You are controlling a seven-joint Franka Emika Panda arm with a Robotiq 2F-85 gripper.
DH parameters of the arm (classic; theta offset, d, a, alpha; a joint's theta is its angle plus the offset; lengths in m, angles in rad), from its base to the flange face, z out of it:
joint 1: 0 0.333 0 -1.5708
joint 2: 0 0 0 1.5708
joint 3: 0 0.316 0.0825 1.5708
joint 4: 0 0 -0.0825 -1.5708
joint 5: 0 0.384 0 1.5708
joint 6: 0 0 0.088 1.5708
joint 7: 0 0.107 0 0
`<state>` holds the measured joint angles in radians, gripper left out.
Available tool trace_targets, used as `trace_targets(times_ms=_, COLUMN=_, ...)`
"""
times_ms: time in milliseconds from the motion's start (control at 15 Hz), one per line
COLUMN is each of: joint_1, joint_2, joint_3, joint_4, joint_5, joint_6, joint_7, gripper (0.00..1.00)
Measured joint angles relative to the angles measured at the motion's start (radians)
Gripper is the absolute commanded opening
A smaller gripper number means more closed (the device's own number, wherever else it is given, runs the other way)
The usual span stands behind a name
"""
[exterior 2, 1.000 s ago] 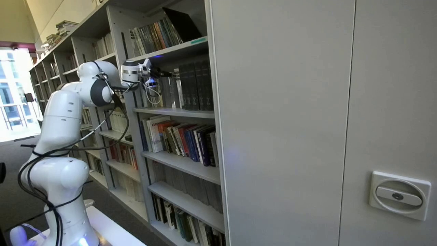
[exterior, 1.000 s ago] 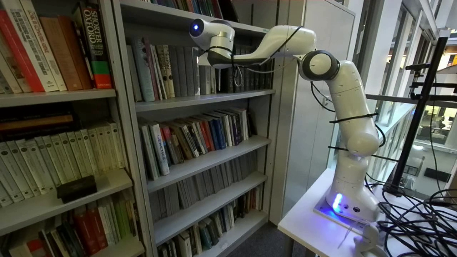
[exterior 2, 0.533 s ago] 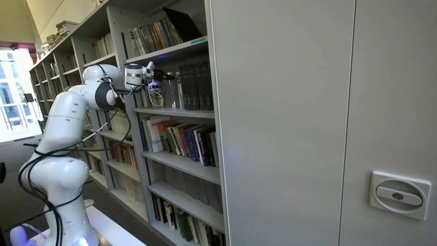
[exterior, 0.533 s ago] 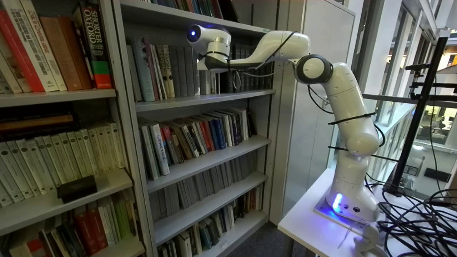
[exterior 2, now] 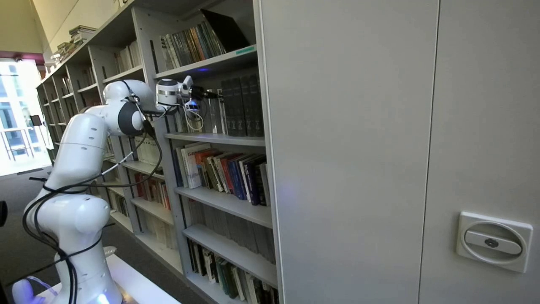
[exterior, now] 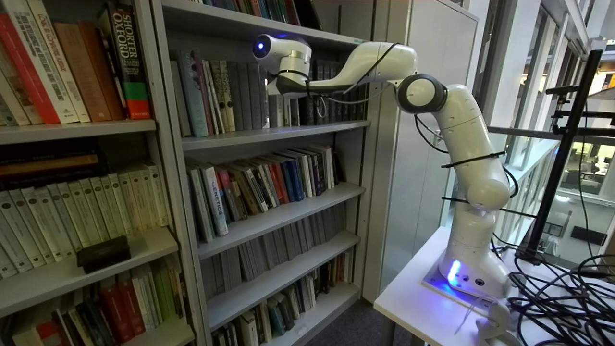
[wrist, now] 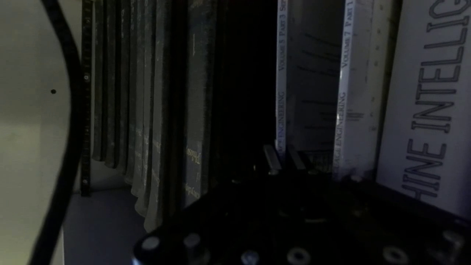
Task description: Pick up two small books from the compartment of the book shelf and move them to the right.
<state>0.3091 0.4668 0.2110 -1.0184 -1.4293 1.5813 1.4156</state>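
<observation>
Grey metal book shelf (exterior: 288, 211) stands beside a pale cabinet door (exterior 2: 350, 147). Gripper (wrist: 283, 159) is pinched on the spine of a thin white book (wrist: 281, 92), lettered Volume 5 Part 3, which stands within the compartment (exterior: 274, 134); just beside it is a second thin book (wrist: 343, 92), Volume 7 Part 1, with a broad white spine (wrist: 427, 110) beyond, and to its other side dark volumes (wrist: 147, 110) across a stretch too black to read. Farther out, the white arm (exterior: 468, 129) reaches in from a white table (exterior: 408, 283), black cables (exterior: 567, 298) heaped alongside.
</observation>
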Motion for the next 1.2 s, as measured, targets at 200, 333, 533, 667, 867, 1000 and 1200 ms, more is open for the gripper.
trace_targets(times_ms=200, joint_1=0.003, joint_2=0.001, joint_3=0.000, joint_4=0.005, joint_5=-0.001, joint_6=0.001, joint_7=0.000, gripper=0.48)
trace_targets(times_ms=333, joint_1=0.003, joint_2=0.001, joint_3=0.000, joint_4=0.013, joint_5=-0.001, joint_6=0.001, joint_7=0.000, gripper=0.64)
trace_targets(times_ms=533, joint_1=0.002, joint_2=0.000, joint_3=0.000, joint_4=0.024, joint_5=-0.001, joint_6=0.001, joint_7=0.000, gripper=0.86)
trace_targets(times_ms=667, joint_1=0.001, joint_2=-0.003, joint_3=0.000, joint_4=0.026, joint_5=-0.001, joint_6=0.001, joint_7=0.000, gripper=0.99)
trace_targets(times_ms=867, joint_1=0.001, joint_2=-0.013, joint_3=0.000, joint_4=0.026, joint_5=-0.001, joint_6=0.001, joint_7=0.002, gripper=1.00)
trace_targets(times_ms=1000, joint_1=0.001, joint_2=-0.024, joint_3=0.001, joint_4=0.026, joint_5=0.002, joint_6=0.001, joint_7=0.004, gripper=1.00)
trace_targets(times_ms=1200, joint_1=0.004, joint_2=-0.051, joint_3=0.013, joint_4=0.019, joint_5=0.008, joint_6=0.013, joint_7=0.004, gripper=1.00)
